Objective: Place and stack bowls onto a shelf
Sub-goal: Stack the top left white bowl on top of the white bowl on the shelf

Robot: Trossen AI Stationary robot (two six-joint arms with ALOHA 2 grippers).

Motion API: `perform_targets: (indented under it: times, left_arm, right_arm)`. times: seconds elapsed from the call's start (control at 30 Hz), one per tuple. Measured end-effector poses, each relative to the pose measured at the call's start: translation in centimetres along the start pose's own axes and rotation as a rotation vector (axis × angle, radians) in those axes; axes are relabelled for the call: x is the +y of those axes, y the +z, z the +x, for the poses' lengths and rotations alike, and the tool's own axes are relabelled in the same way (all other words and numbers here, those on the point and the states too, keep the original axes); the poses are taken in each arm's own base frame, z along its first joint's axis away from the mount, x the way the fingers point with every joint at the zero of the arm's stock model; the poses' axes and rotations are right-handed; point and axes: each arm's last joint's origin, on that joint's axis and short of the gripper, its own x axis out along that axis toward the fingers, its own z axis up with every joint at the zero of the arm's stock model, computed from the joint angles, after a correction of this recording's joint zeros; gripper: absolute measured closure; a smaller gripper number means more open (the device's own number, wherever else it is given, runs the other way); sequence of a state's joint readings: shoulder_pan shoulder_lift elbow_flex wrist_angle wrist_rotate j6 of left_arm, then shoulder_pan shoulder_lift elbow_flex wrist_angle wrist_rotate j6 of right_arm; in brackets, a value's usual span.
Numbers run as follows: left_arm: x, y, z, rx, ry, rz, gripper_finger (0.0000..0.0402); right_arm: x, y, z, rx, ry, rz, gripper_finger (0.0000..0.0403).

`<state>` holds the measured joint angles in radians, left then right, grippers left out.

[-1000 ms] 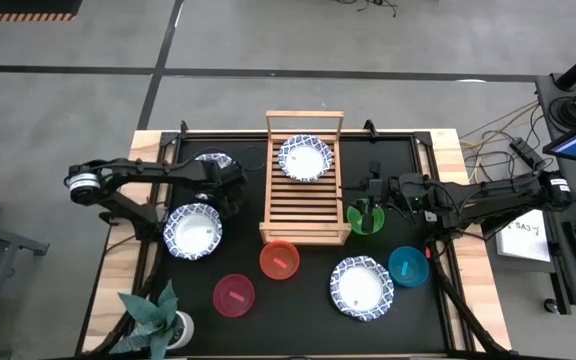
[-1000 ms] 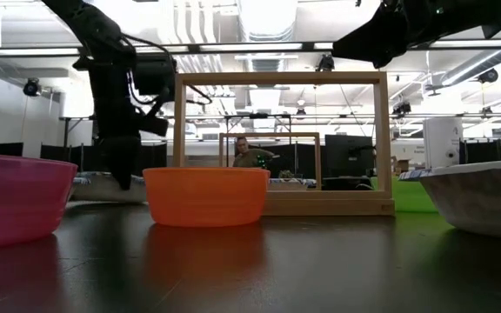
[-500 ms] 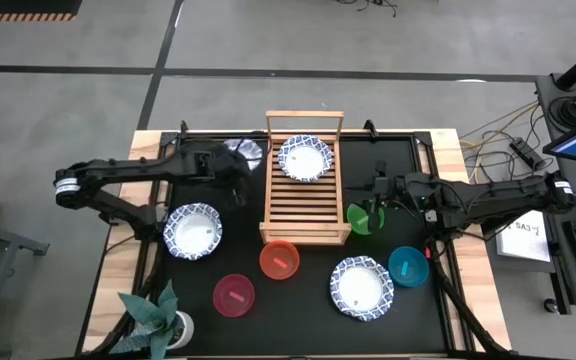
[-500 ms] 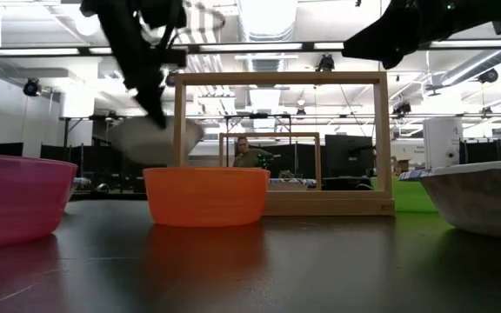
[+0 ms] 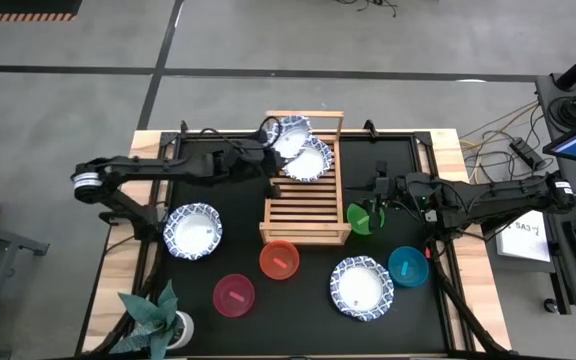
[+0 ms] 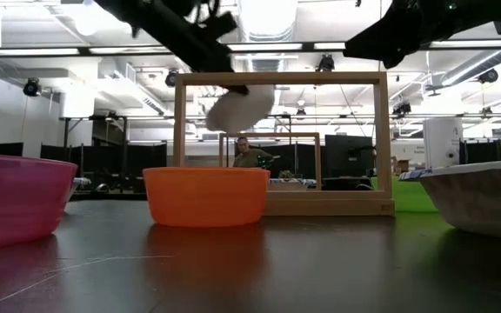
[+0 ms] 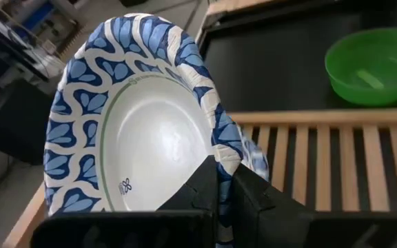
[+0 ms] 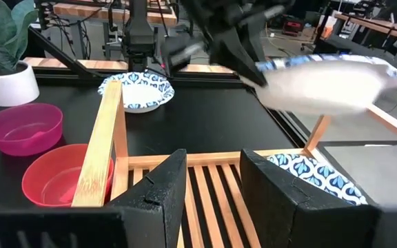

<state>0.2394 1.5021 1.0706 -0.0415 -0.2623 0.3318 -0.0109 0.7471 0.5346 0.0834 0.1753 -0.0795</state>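
We see the shelf [image 5: 305, 190] at table centre, its tall rail at the 12 o'clock end, w/ one blue-rimmed bowl [image 5: 308, 160] resting on the slats there. Slats toward 6 o'clock are bare. Left gripper [image 5: 272, 135] pinches the rim of a second blue-rimmed bowl [image 7: 140, 124], tilted in the air just above the rail. Right gripper [image 5: 375, 193] hangs beside the shelf's 3 o'clock edge, over the green bowl [image 5: 364, 218], fingers spread, holding nothing.
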Motion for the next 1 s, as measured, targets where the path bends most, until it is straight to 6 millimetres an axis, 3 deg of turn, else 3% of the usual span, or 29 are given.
perform_targets:
  times: [0.17,0.37,1.0]
  left_arm:
    - [-1.1,-1.2,2.6,0.039,0.013,0.036,0.0401]
    - [-1.1,-2.2,4.1,0.073,0.038,0.032,0.0385]
    - [-1.1,-2.7,5.4,0.058,0.034,-0.006,0.0251]
  right_arm:
    - [0.0,0.0,0.0,0.004,0.000,-0.001,0.0275]
    - [0.0,0.0,0.0,0.003,0.000,-0.012,0.0275]
    - [0.0,0.0,0.0,0.001,0.000,-0.011,0.0275]
